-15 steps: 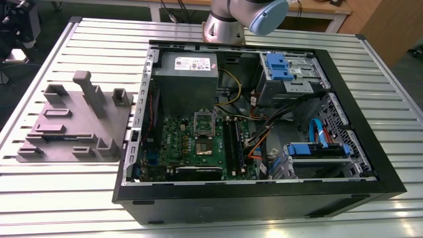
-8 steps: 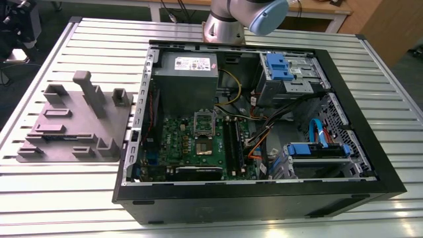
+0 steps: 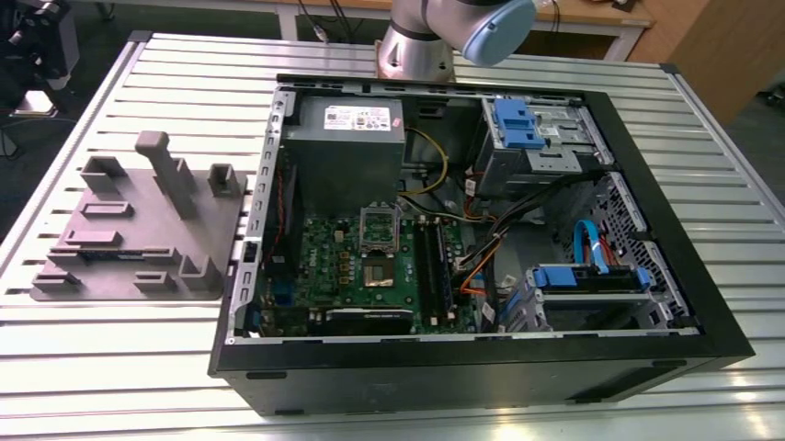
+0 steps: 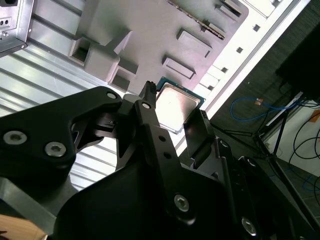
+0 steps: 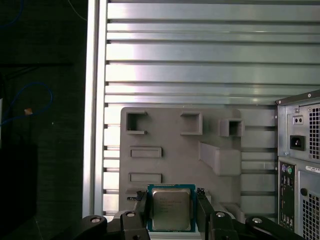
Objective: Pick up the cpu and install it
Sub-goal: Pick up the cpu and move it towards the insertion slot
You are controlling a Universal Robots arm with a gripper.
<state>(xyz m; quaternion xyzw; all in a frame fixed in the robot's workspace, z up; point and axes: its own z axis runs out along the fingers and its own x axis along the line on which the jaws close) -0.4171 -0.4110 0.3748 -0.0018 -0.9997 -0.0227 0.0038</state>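
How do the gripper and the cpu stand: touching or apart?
Touching. In the first wrist view the gripper clamps the cpu from both sides, with no gap at either edge.

A black open-sided metal computer case [image 3: 491, 367] lies on a silvery slatted aluminium table [image 3: 147, 367]. A grey moulded plastic fixture tray [image 3: 142, 239] lies on the table beside the case, on the exterior view's left and apart from it. A silver-and-blue robot arm [image 3: 424, 41] rises behind the case's far wall. Inside the case, a grey metal power supply box [image 3: 346, 147] fills the far corner on the exterior view's left. A green circuit-board motherboard [image 3: 368, 276] lies nearer the case's front wall. Blue-and-grey metal drive bays [image 3: 534, 133] sit in the far right corner, and a blue-fronted metal drive cage [image 3: 589, 280] in the near right corner. Outside the case, a small flat square silvery metal-topped cpu [image 5: 171, 212] sits between the fingers of a black two-fingered gripper [image 5: 172, 202], touched on two opposite edges, with the tray beyond it.
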